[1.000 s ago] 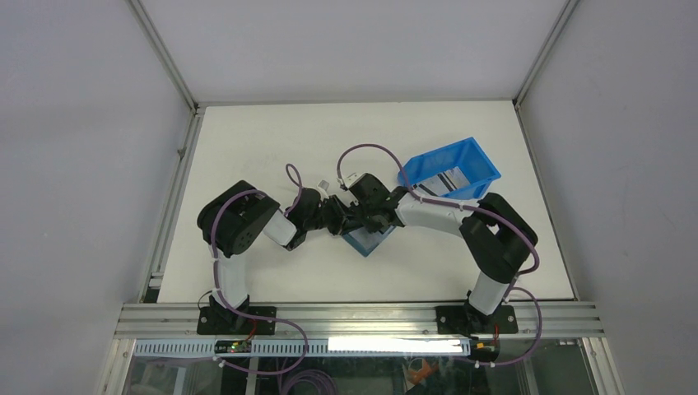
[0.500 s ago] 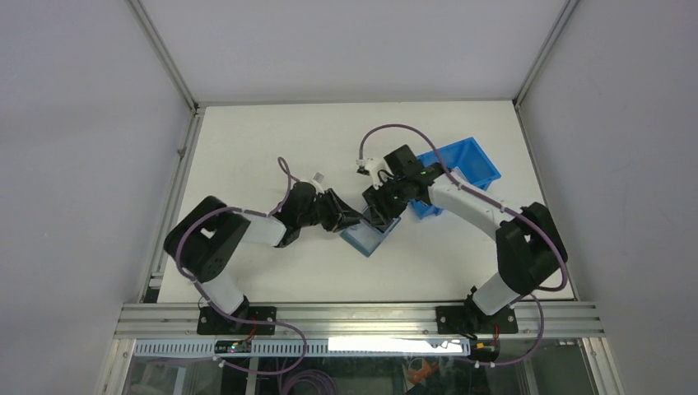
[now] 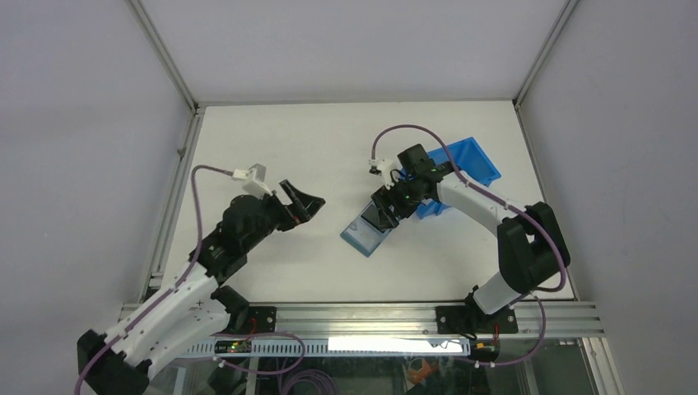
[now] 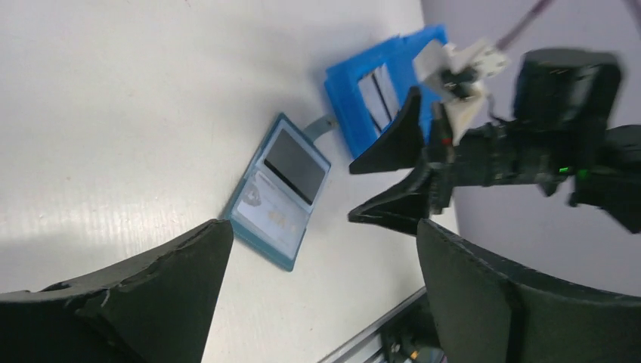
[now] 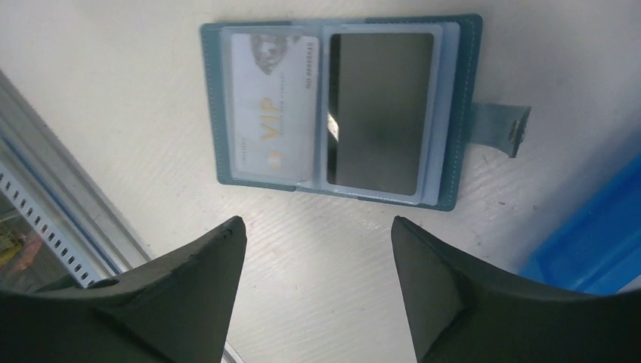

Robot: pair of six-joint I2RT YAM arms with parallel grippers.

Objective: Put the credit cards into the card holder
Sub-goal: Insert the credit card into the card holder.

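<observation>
The teal card holder (image 5: 453,106) lies open flat on the white table, also visible in the overhead view (image 3: 362,237) and the left wrist view (image 4: 261,227). Its left pocket holds a light credit card (image 5: 274,106) printed "VIP"; the right pocket shows a dark card face (image 5: 382,113). The snap tab (image 5: 499,127) sticks out toward the bin. More grey cards with dark stripes (image 4: 378,92) lie in the blue bin (image 4: 344,98). My right gripper (image 5: 317,227) hovers open just above the holder (image 3: 388,207), holding nothing. My left gripper (image 4: 321,227) is open and empty, well left of the holder (image 3: 303,197).
The blue plastic bin (image 3: 476,160) stands just right of the holder, partly under my right arm; its corner shows in the right wrist view (image 5: 597,253). An aluminium rail (image 3: 362,317) runs along the near table edge. White walls enclose the table.
Both grippers have opened. The left arm has drawn back to the left, away from the holder. The right gripper has shifted slightly right, and the holder lies open on the table.
</observation>
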